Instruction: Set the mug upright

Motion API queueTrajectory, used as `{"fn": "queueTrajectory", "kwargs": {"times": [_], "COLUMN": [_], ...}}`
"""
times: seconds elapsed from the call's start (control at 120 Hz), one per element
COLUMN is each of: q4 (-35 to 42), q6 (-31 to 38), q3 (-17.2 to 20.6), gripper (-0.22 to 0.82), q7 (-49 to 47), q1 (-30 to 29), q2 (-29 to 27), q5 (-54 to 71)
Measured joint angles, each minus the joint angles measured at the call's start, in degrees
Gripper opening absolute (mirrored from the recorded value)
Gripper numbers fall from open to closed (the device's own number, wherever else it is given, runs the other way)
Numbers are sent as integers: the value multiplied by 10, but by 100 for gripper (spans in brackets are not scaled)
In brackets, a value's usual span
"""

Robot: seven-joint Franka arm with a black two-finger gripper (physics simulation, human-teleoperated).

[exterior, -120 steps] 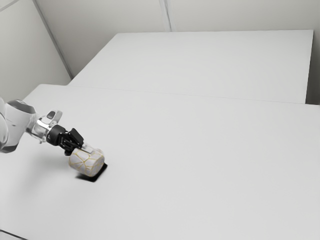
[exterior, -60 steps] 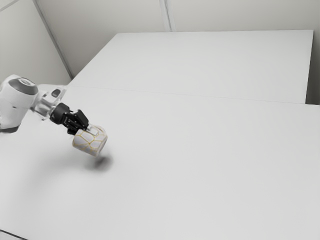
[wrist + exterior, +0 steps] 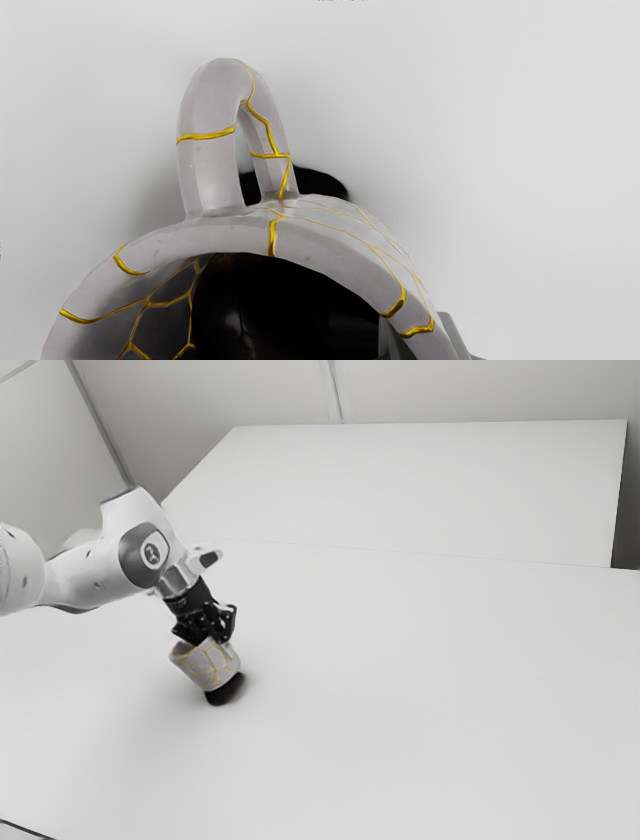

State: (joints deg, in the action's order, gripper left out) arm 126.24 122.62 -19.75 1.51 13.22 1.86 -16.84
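Note:
The white mug with gold lines (image 3: 209, 665) is held tilted in the exterior view, its mouth toward the upper left and its base over a dark shadow; whether the base touches the table cannot be told. Above it, my gripper (image 3: 213, 637) reaches down to the rim. In the wrist view the mug (image 3: 330, 255) shows its open mouth, dark inside, and its handle standing out from the wall. My gripper (image 3: 422, 342) is shut on the mug's wall there, one finger inside the mouth and the other outside.
A pale table (image 3: 400, 690) spreads around the mug, with another pale surface (image 3: 420, 490) behind it. A dark cable (image 3: 25, 829) lies at the exterior view's lower left corner. Walls rise beyond the tables.
The gripped mug went up, then came down toward the exterior view's right. My hand has swung to point more steeply downward, and the mug has turned from lying sideways to a more upright tilt.

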Motion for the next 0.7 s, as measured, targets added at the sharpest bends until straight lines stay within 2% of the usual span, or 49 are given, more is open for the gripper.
{"fn": "queueTrajectory", "kwargs": {"times": [0.367,0.7], "q4": [13,11], "q6": [62,73], "q3": [-2,-4], "gripper": [-17,-17], "q7": [-256,-411], "q1": [23,54], "q2": [-3,22], "q5": [130,152]}}
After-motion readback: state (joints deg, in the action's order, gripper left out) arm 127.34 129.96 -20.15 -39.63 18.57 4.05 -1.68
